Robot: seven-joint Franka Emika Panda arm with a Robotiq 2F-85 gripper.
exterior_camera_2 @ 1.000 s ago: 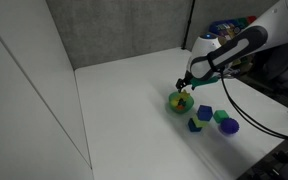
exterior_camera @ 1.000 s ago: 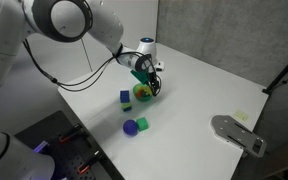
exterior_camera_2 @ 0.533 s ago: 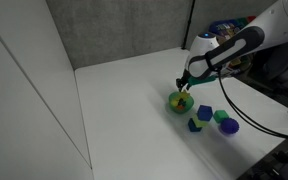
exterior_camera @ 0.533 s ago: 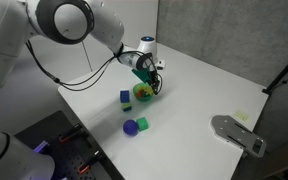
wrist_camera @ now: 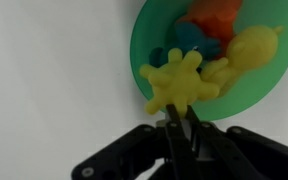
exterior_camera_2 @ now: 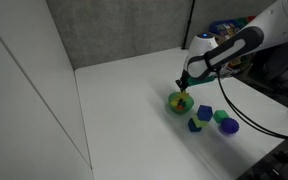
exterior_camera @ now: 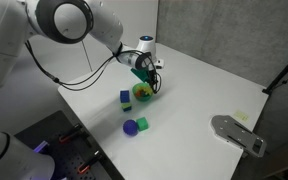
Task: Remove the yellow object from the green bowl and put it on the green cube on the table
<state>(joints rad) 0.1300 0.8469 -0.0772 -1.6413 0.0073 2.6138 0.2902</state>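
Note:
In the wrist view a bright yellow object [wrist_camera: 179,82] with stubby prongs lies at the near rim of the green bowl [wrist_camera: 144,40]. My gripper [wrist_camera: 181,122] is shut on one of its prongs, the two dark fingers almost together. The bowl also holds an orange piece [wrist_camera: 216,14], a blue piece [wrist_camera: 189,42] and a rounder yellow piece [wrist_camera: 249,48]. In both exterior views the gripper [exterior_camera: 154,85] [exterior_camera_2: 184,88] reaches down to the bowl's rim. The green cube [exterior_camera: 142,122] sits on the white table [exterior_camera: 204,90], nearer the front edge than the bowl.
A blue block [exterior_camera: 125,97] stands beside the bowl. A round purple object [exterior_camera: 131,127] touches the green cube. A grey flat device [exterior_camera: 239,133] lies at the table's edge. A dark cable [exterior_camera: 79,80] loops from the arm over the table.
The jaws have closed from wide open onto the yellow object. The arm and the other things have stayed where they were.

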